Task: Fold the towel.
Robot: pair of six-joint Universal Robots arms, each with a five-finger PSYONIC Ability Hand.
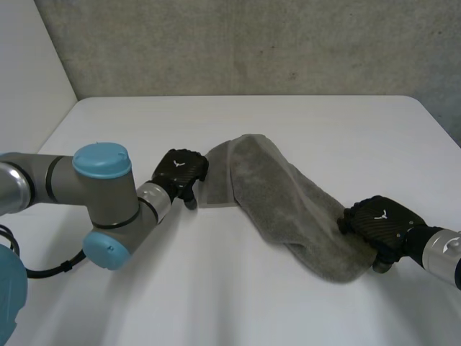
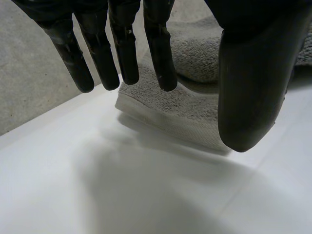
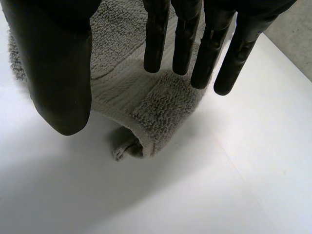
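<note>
— Head view, as I see it from here: the grey towel (image 1: 277,194) lies bunched in a long slanted strip across the white surface (image 1: 216,288).
— And the hands?
— The left hand (image 1: 180,171) sits at the strip's far end, by the flat banded edge. The right hand (image 1: 378,222) is at the near end, against the rolled-up part.
— Grasping it?
— No. In the left wrist view its fingers (image 2: 124,53) hang straight and released over the towel's edge. The right wrist view is alike: fingers (image 3: 185,39) straight, released, above the curled corner.
</note>
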